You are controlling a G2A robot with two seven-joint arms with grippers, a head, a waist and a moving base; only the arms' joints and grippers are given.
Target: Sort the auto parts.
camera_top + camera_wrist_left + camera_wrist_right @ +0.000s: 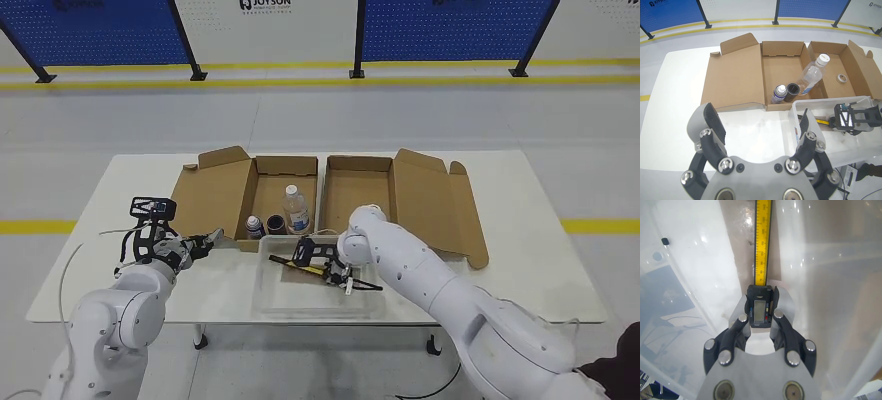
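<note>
right wrist view: right pincer (762, 298) clamped on the digital caliper (762, 237) at its display head, low inside the clear bin (696, 247). left pincer (757, 113) gapes wide over the table (677, 94), holding nothing. behind the bin, a cardboard box (734, 75) crowds spray can (779, 93), black cylinder (792, 91) and bottle (811, 75).

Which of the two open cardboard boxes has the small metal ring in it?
The box with the metal ring is the one without containers; the other box holds a clear bottle, spray can and black cylinder.

Two cardboard boxes (781, 50) (827, 49), one bin (794, 108), one bottle (811, 75), one spray can (779, 94), one black cylinder (792, 92), one ring (841, 78), one caliper (762, 247).
</note>
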